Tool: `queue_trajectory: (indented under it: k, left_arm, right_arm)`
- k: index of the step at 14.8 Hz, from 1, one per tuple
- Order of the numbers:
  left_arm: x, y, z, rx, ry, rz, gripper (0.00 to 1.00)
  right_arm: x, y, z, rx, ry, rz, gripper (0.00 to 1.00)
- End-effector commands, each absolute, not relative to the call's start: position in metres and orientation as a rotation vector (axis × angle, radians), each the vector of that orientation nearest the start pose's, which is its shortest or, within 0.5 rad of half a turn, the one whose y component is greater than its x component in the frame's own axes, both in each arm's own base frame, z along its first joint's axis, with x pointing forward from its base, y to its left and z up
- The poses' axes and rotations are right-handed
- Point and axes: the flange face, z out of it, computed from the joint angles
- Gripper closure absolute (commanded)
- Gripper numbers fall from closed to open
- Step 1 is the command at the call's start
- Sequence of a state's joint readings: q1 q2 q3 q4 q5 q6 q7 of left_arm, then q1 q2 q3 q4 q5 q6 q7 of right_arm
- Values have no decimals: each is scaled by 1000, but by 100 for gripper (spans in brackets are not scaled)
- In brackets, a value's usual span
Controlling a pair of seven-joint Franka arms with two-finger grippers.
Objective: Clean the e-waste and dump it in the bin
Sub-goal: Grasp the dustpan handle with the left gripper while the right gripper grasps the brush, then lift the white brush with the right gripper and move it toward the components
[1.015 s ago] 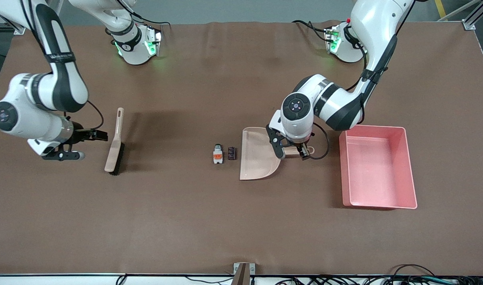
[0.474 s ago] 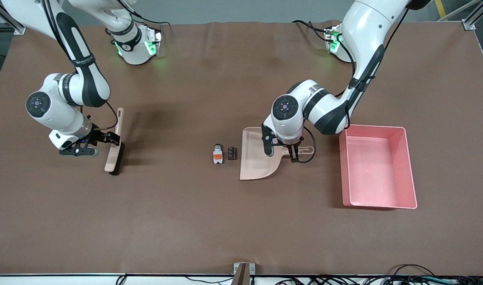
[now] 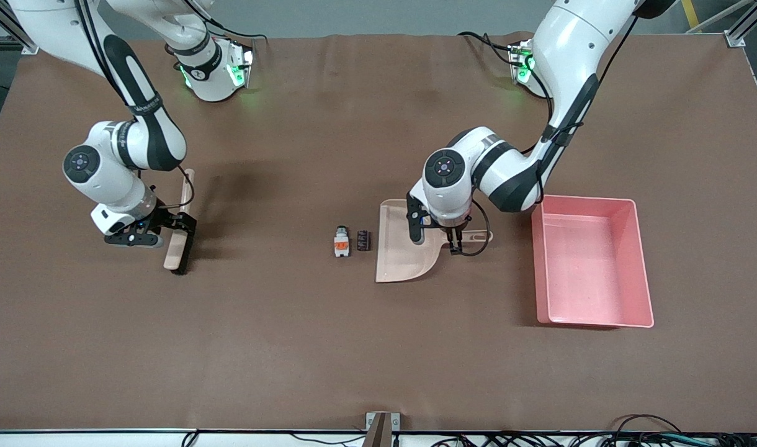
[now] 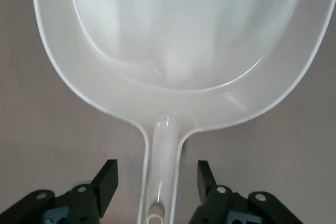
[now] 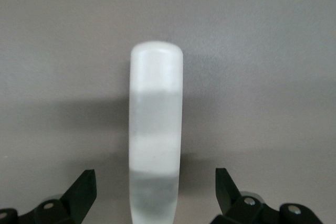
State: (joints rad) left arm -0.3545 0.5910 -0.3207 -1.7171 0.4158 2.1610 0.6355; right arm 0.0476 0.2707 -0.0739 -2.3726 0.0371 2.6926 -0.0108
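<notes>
Front view, frame centre: left gripper [image 3: 436,239] straddles dustpan [image 3: 405,243] handle, fingers wide; right gripper [image 3: 167,231] likewise over brush [image 3: 180,231], pre-grasp.

My table [image 3: 378,347] has a brown mat. On it: brush [image 3: 179,239], two e-waste parts [image 3: 351,242], dustpan [image 3: 403,248] at their 3 o'clock. Pink bin [image 3: 592,264] sits at dustpan's 3 o'clock.

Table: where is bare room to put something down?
Bare table lies nearer the camera than the brush, e-waste, dustpan and bin, and between brush and e-waste. Crowded where the left hand and right hand work.
</notes>
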Motion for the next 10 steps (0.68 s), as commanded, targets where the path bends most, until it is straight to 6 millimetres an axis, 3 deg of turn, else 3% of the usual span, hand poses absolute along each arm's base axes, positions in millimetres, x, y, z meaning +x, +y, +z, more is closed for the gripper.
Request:
queue_trajectory:
  k: [1,4,10]
  left_arm:
    - [536,-388,246,-2128,2078,121,33]
    - [534,-389,244,-2120,2084,123,33]
    - [526,-393,231,-2067,2099,148,35]
  right_arm:
    - [507,-14,211,-3136,98,-84,0]
    - [506,-11,207,-3138,84,-69,9]
    - [506,-11,207,-3138,83,-57,46]
